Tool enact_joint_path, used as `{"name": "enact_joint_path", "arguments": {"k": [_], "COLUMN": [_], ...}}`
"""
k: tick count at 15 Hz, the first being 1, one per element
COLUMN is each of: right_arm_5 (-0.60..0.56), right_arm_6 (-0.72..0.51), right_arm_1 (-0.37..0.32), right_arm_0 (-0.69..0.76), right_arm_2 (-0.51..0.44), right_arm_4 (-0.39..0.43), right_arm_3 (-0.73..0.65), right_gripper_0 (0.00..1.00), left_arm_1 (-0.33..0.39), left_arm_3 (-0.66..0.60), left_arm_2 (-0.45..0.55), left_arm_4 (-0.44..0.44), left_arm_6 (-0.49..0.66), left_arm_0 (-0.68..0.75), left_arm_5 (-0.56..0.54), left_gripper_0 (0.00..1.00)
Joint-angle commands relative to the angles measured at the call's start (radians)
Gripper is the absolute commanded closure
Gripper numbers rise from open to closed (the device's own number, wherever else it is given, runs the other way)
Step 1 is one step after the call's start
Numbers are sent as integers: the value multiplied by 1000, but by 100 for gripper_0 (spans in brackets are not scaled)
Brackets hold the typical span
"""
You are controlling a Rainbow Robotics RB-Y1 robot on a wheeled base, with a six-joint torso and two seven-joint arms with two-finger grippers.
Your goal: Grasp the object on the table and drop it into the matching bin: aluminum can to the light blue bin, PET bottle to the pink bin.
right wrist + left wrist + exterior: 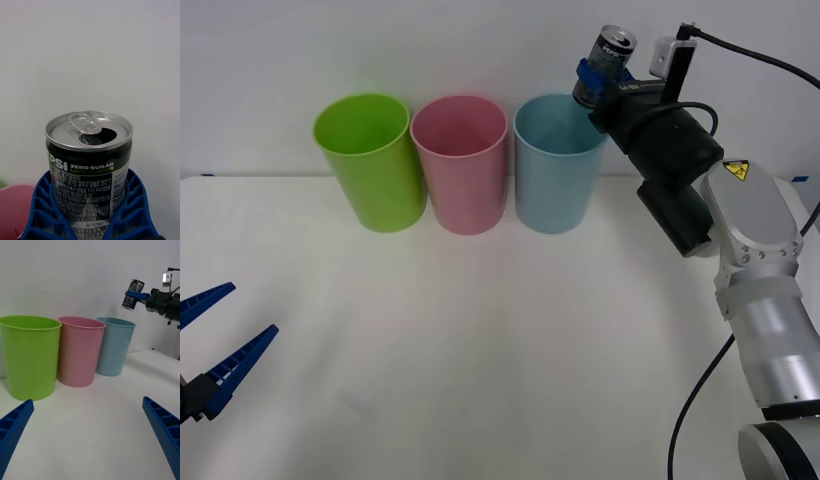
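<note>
Front view: right gripper (600,78) w/ aluminum can (608,58) above light blue bin (555,165) | wrist: tab open

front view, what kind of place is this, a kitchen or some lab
Most likely a lab or test bench for sorting recyclables: a plain white table against a bare wall, three bins in a row (lime green, pink, light blue), and the right gripper holding an aluminum can.

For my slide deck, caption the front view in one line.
Right gripper holds a can above the light blue bin; left gripper waits open.
</note>
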Motion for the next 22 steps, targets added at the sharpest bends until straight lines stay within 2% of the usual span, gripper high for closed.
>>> {"name": "enact_joint_path", "arguments": {"k": [1, 7, 8, 9, 10, 18, 22], "right_arm_5": [20, 40, 40, 40, 40, 10, -46], "right_arm_6": [17, 41, 46, 51, 57, 80, 72], "right_arm_1": [26, 37, 37, 37, 36, 16, -26], "right_arm_0": [-63, -86, -86, -86, -85, -75, -5], "right_arm_2": [10, 39, 41, 41, 41, 39, 41], "right_arm_4": [15, 19, 19, 19, 19, -1, -21], "right_arm_3": [88, 118, 118, 118, 118, 105, 19], "right_gripper_0": [100, 99, 78, 16, 0, 0, 0], "left_arm_1": [0, 0, 0, 0, 0, 0, 0], "left_arm_3": [0, 0, 0, 0, 0, 0, 0], "left_arm_2": [0, 0, 0, 0, 0, 0, 0], "left_arm_4": [0, 0, 0, 0, 0, 0, 0], "left_arm_6": [0, 0, 0, 0, 0, 0, 0], "left_arm_0": [0, 0, 0, 0, 0, 0, 0], "left_arm_5": [0, 0, 0, 0, 0, 0, 0], "left_gripper_0": [0, 0, 0, 0, 0, 0, 0]}}
